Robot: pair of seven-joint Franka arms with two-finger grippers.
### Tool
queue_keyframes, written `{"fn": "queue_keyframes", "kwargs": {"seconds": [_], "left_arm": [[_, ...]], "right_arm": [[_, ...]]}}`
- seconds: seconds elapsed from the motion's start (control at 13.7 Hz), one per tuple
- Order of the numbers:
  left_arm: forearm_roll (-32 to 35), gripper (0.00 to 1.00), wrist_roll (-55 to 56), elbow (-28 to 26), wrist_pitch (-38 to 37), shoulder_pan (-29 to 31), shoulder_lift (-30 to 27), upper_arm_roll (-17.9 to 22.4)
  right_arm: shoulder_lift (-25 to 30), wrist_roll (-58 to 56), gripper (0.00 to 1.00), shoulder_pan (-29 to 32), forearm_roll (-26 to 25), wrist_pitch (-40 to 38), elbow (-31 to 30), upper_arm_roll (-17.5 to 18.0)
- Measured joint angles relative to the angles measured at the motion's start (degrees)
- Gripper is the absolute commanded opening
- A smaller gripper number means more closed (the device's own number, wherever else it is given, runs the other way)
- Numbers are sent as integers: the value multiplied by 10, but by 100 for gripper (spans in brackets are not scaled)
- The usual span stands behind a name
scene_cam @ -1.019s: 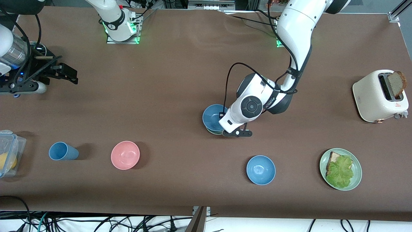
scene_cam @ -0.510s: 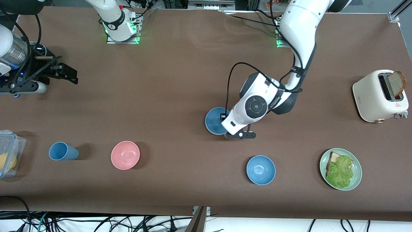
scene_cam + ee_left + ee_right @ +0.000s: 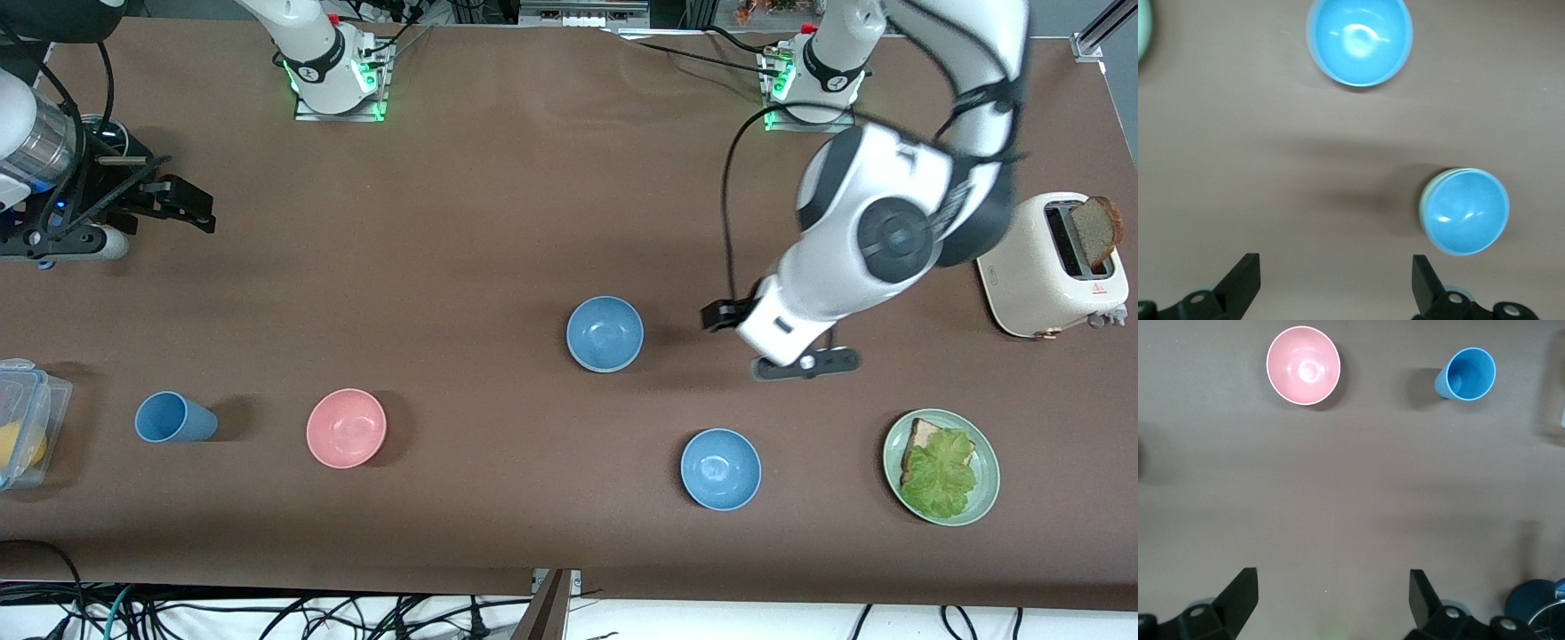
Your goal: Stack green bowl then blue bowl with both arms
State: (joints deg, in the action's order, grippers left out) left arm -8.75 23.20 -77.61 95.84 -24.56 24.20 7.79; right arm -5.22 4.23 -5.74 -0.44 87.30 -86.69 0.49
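A blue bowl point(image 3: 605, 331) sits nested in the green bowl point(image 3: 604, 370) at the table's middle; only the green bowl's thin rim shows under it. In the left wrist view the same blue bowl point(image 3: 1466, 211) rests in the green bowl point(image 3: 1423, 213). A second blue bowl point(image 3: 720, 468) stands alone nearer the front camera and also shows in the left wrist view point(image 3: 1359, 40). My left gripper point(image 3: 787, 354) is open and empty, up over bare table between the stack and the toaster; its own view point(image 3: 1335, 283) shows the jaws wide apart. My right gripper point(image 3: 196, 206) waits open at the right arm's end, also wide apart in its own view point(image 3: 1331, 600).
A pink bowl point(image 3: 346, 428) and a blue cup point(image 3: 173, 417) stand toward the right arm's end, beside a clear food box point(image 3: 27, 418). A green plate point(image 3: 985, 462) with bread and lettuce and a white toaster point(image 3: 1036, 267) stand toward the left arm's end.
My left gripper has let go of the blue bowl, which now rests in the green bowl, and has risen and moved away toward the toaster. The right arm has not moved.
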Motion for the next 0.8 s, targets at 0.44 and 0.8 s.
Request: {"fn": "queue_keyframes", "kwargs": {"seconds": [0.44, 0.8], "left_arm": [[19, 100, -198, -46, -98, 162, -109, -41], [74, 100, -187, -184, -53, 259, -219, -162]], "right_arm": [[0, 0, 100, 1, 0, 0, 0, 0], [0, 0, 100, 2, 0, 0, 0, 0]]}}
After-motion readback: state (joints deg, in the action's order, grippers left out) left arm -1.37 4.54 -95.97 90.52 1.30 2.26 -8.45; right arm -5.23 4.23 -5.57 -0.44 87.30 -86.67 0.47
